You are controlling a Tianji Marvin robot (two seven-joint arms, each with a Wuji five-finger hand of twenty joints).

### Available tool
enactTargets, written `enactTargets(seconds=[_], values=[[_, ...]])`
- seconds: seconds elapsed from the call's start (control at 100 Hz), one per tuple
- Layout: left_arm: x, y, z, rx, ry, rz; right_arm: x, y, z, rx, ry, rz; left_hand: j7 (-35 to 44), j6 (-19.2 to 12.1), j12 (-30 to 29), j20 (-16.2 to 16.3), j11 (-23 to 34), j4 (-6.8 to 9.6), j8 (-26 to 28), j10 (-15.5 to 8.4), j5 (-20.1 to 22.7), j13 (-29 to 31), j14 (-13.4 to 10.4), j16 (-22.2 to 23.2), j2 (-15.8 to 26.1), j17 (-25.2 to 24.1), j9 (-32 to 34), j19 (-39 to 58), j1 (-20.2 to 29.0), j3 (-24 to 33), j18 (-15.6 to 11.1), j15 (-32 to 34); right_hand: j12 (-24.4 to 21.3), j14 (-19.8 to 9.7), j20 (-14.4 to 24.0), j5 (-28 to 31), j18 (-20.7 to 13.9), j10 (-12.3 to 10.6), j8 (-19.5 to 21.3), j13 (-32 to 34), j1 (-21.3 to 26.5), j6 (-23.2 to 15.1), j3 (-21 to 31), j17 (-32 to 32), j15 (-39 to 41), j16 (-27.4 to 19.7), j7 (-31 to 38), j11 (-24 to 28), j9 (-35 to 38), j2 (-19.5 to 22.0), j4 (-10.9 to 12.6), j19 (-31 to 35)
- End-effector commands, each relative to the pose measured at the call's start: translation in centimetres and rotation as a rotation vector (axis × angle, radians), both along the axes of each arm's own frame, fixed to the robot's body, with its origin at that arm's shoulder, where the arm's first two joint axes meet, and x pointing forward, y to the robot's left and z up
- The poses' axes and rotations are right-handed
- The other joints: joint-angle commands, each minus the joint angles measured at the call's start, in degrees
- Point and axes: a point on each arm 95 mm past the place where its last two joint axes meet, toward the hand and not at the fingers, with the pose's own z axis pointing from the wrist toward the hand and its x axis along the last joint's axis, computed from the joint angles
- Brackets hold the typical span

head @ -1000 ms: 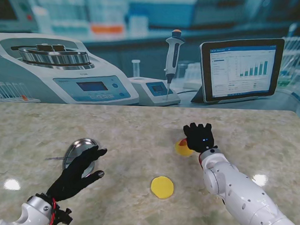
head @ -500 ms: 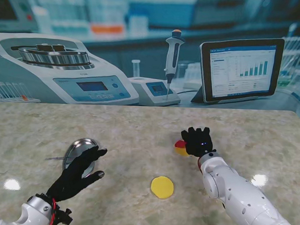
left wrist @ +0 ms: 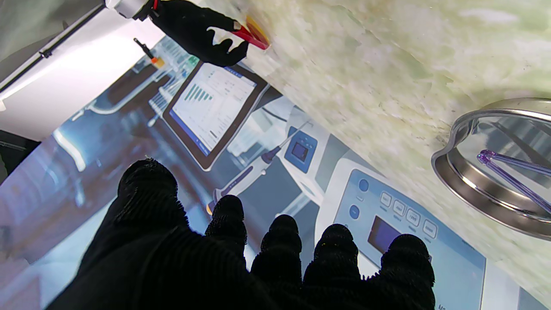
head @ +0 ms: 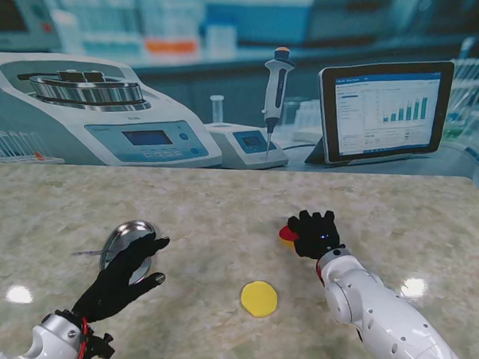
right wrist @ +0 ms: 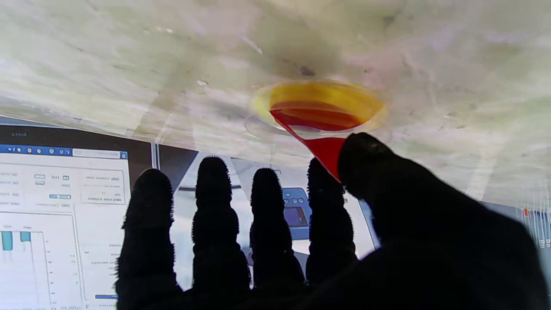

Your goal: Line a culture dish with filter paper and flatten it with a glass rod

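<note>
My right hand (head: pixel 316 234) pinches a red filter paper (right wrist: pixel 323 150) between thumb and forefinger, tilted up with its far edge down in a clear culture dish (right wrist: pixel 366 125) that shows yellow inside. In the stand view only a sliver of that dish (head: pixel 288 243) shows beside the red paper (head: pixel 286 230). A loose yellow paper disc (head: pixel 259 298) lies on the table nearer to me. My left hand (head: pixel 122 276) hovers open, fingers spread, over a steel dish (head: pixel 124 232) holding a glass rod (left wrist: pixel 512 181).
A marble table top (head: pixel 222 210) ends at a printed lab backdrop (head: pixel 244 84) showing a centrifuge, a pipette and a tablet. The glass rod's end (head: pixel 85 253) sticks out past the steel dish on the left.
My right hand has drawn back toward me and sunk lower over the dish, lifting the red paper's near edge; less of the yellow shows. The left hand has barely moved.
</note>
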Motion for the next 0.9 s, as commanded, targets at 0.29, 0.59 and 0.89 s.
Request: enactTargets(seconds=[0.29,0.59,0.89], values=[[-0.2,-0.1,0.2,-0.003,-0.004,-0.003,-0.4,-0.2,0.1,-0.027,0.041,-0.004,-1.5,-0.8,-0.6,0.0,0.1,1.69,-0.5,-1.2,-0.5,-1.6,-1.7,0.2,0.6,-0.1,-1.4,-2.8,0.4,-0.9,-1.0,-0.6,-0.5,0.1,0.4,-7.5,0.4,-0.6,1.5,-5.3,-5.6,1.7,0.0,-2.6,-2.6,0.1,-8.3,-1.8,-7.4,-2.4,0.7,-2.1],[-0.2,0.0,0.3,0.0,-0.005,0.0,0.1,-0.4,0.4,-0.03,0.058,-0.022,-1.8,-0.6,-0.7,0.0,0.1,1.68,-0.5,-1.2,-0.5,-1.6,-1.7,0.2,0.6,-0.1,-1.5,-2.8,0.4,-0.9,-1.0,-0.6,-0.5,0.6,0.6,-9.7,0.2,-0.6,2.2,-7.0,-7.6,2.7,-1.1,-3.2,-3.2,0.1,-10.6,-2.2,-10.0,-1.8,0.3,-2.6],[-0.3,0.1,0.3,0.0,-0.003,0.003,0.8,-0.6,0.5,-0.034,0.077,-0.031,-1.9,-0.5,-0.7,0.0,0.1,1.68,-0.5,-1.2,-0.6,-1.6,-1.7,0.2,0.6,-0.1,-1.5,-2.8,0.4,-0.8,-1.0,-0.6,-0.6,0.8,0.8,-9.9,0.0,-0.4,3.1,-7.6,-8.0,3.0,-1.9,-3.4,-3.5,0.1,-11.7,-2.2,-10.8,-1.3,0.3,-2.8]])
